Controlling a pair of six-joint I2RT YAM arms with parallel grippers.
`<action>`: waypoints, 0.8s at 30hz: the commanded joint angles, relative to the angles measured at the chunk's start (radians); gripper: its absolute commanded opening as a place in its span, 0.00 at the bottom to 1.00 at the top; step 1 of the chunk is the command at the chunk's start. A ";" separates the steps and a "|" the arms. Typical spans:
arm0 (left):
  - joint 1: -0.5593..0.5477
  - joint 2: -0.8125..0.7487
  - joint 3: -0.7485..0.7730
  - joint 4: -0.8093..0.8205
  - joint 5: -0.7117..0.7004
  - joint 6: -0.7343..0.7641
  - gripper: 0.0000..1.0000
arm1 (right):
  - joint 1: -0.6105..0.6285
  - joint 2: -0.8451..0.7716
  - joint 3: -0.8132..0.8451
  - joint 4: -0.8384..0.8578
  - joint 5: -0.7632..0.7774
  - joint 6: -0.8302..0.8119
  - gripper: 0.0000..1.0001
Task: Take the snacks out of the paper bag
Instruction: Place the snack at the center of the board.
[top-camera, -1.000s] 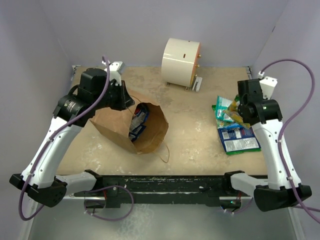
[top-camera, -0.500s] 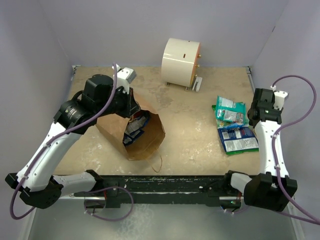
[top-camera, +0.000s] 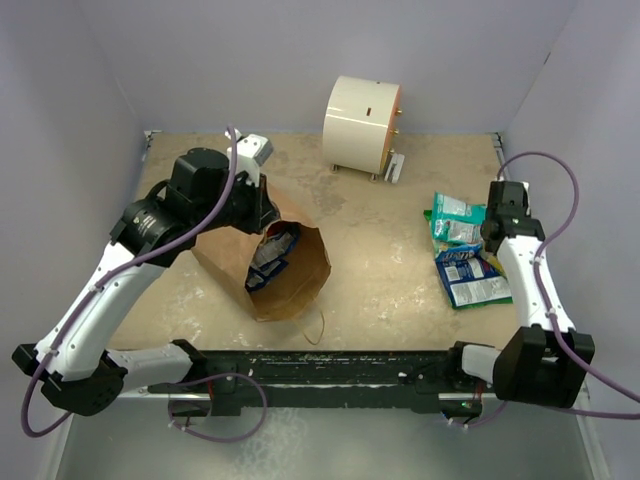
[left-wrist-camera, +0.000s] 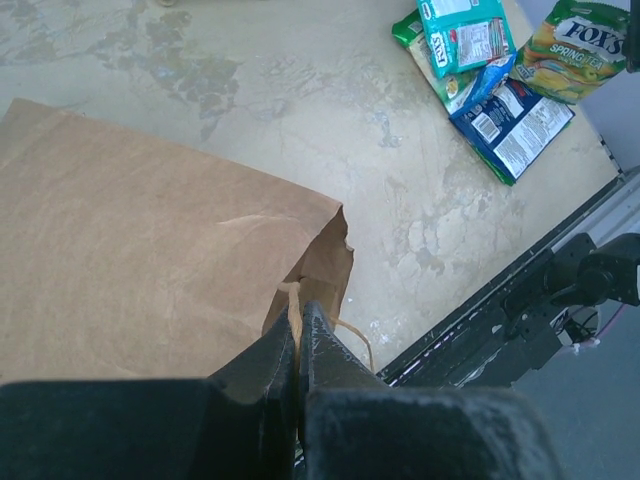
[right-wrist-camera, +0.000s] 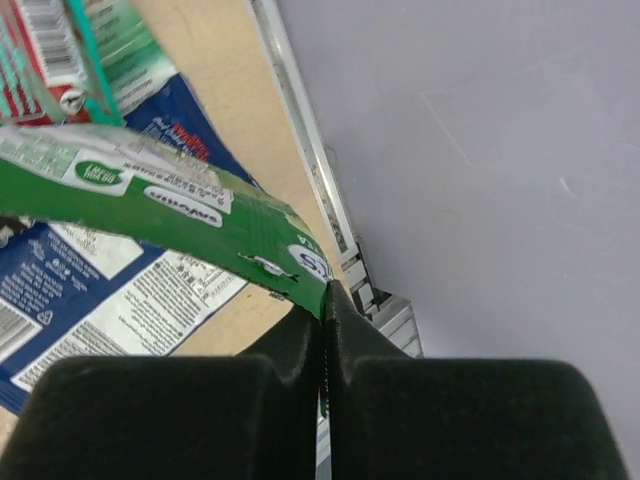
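Brown kraft paper bag (top-camera: 305, 270) lies on its side at 9 o'clock on the mottled table (top-camera: 380, 260), mouth gaping, with glossy blue-and-white packets (top-camera: 272, 250) inside. Left gripper (left-wrist-camera: 298, 325) is pinched tight on the bag's creased rim; right gripper (right-wrist-camera: 322, 300) is clamped on the edge of a green packet (right-wrist-camera: 170, 215). Further flat packets (top-camera: 478, 285) lie overlapping at 3 o'clock.

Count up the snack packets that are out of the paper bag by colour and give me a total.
Teal packet: 1
Blue-and-white packet: 1
Green packet under the teal one: 1
Green-and-yellow packet in the right claw: 1
Total: 4 I can tell apart; the pile overlaps, so more may hide. Those in the paper bag aren't counted.
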 joint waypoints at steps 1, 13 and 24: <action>-0.004 0.006 0.024 0.046 -0.005 0.026 0.00 | 0.068 -0.069 -0.067 0.020 -0.037 -0.107 0.02; -0.002 0.016 0.026 0.036 -0.010 0.018 0.00 | 0.193 -0.071 -0.097 -0.101 -0.354 -0.173 0.51; 0.004 0.004 0.037 -0.013 -0.014 -0.115 0.00 | 0.370 -0.312 -0.076 -0.186 -0.668 -0.366 0.65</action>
